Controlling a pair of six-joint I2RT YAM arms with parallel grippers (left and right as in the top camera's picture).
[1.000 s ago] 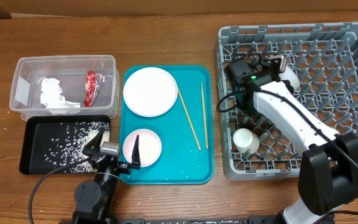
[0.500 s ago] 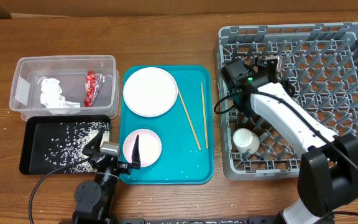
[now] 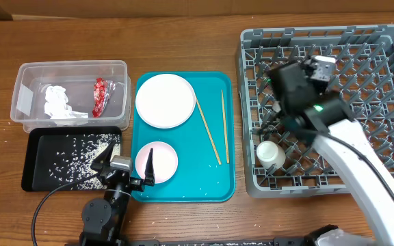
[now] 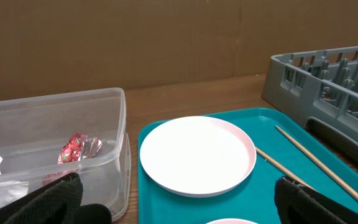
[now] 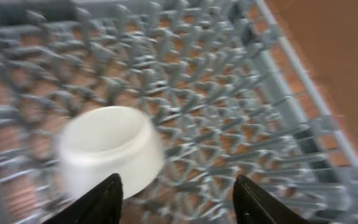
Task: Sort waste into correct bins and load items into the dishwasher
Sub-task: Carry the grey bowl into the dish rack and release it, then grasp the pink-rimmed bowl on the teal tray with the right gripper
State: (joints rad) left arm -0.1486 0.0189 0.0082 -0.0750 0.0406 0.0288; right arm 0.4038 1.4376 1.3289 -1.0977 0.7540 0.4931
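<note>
Since right jaws rose off bowl (image 5: 107,149) in rack (image 5: 241,93) | spread, empty | left jaws unmoved, wide, empty

My right claw (image 5: 178,202) has lifted up off the dish rack (image 3: 388,171). It now hangs with fingers apart over the pale bowl (image 5: 107,149), left sitting among the pegs.

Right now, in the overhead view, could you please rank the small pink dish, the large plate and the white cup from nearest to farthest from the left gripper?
Measured from the left gripper:
1. The small pink dish, right beside it on the teal tray.
2. The large plate, farther back on the same tray.
3. The white cup, far to the right, inside the grey rack.
</note>
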